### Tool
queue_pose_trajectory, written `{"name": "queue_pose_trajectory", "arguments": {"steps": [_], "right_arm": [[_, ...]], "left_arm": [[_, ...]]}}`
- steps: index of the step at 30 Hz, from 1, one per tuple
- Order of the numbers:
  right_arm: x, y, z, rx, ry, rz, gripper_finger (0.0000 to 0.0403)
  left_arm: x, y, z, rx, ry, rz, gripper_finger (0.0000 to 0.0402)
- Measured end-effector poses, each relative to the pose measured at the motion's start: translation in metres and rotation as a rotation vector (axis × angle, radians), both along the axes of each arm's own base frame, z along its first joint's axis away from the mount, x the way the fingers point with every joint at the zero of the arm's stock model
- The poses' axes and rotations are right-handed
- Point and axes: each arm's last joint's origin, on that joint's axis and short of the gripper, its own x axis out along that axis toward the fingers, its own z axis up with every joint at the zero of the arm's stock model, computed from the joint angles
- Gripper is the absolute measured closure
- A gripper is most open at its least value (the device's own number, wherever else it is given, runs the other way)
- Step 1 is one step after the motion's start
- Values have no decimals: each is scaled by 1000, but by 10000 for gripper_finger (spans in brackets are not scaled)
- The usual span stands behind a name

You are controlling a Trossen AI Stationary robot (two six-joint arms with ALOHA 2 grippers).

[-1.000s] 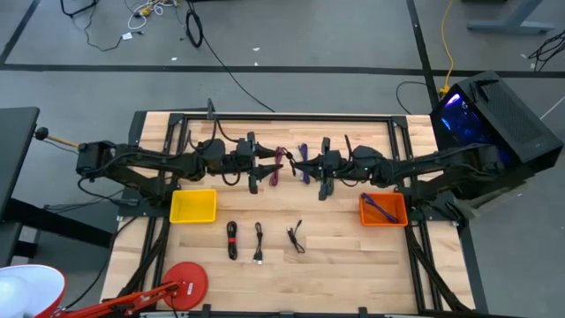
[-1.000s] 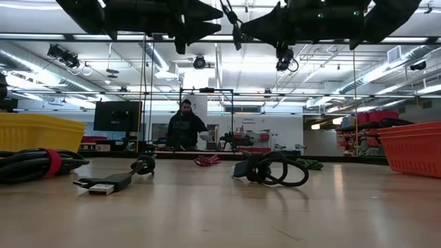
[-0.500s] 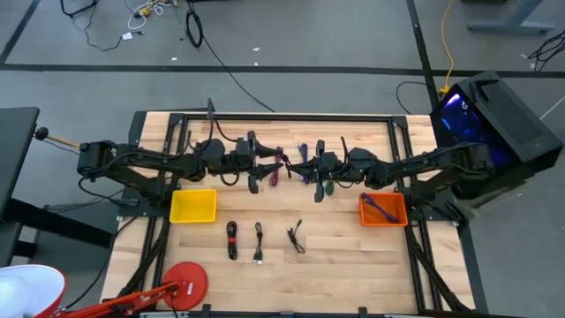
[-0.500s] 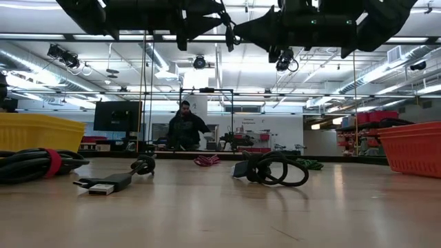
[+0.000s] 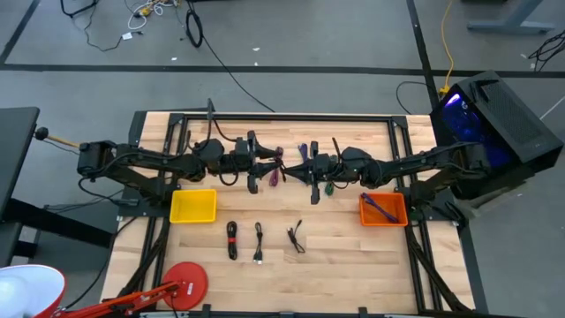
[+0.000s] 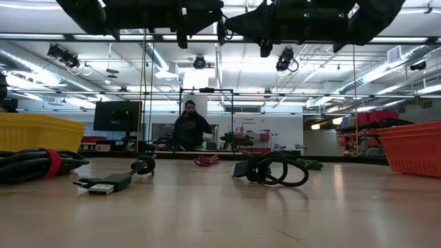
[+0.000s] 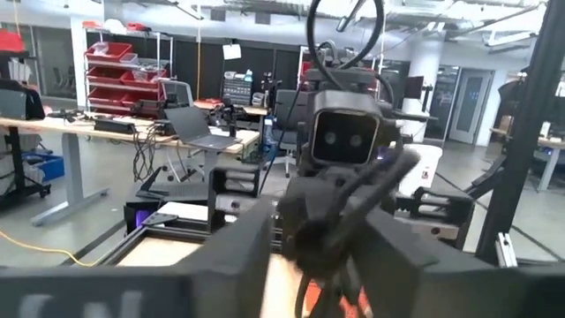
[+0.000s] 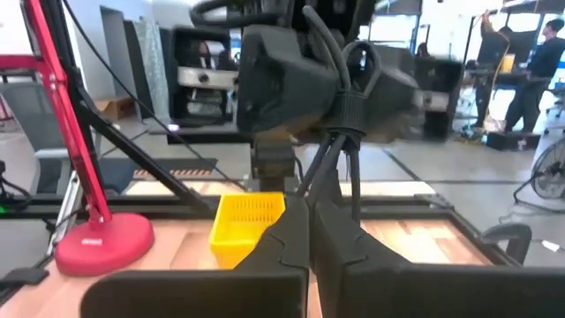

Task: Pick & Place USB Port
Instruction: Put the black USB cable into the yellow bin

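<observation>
**Cable handover above the tabletop's middle**

My right gripper is clamped shut on the black cable, held high above the tabletop's middle toward its far edge. My left gripper meets it there; I cannot tell whether its fingers grip the cable.

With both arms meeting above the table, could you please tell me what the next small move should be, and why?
Probably close the left gripper on the cable: the right gripper, shut, holds the cable up between the left gripper's open fingers, seemingly for a handover.
</observation>
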Motion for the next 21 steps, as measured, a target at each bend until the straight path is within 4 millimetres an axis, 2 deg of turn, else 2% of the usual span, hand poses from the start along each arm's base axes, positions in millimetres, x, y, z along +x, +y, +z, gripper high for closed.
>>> {"name": "queue_pose_trajectory", "arguments": {"steps": [3,4,11,21], "right_arm": [[1,0,-3,0,20,0,403],[1,0,-3,0,20,-1,403],[0,-1,-3,0,23,-22,396],[-3,-5,-1,-31,55,-30,332]], "left_arm": [[0,-4,0,30,1,-7,364],[0,-4,0,32,-1,-8,376],[0,-3,-2,26,22,23,377],[-1,0,-12,2,155,136,377]]}}
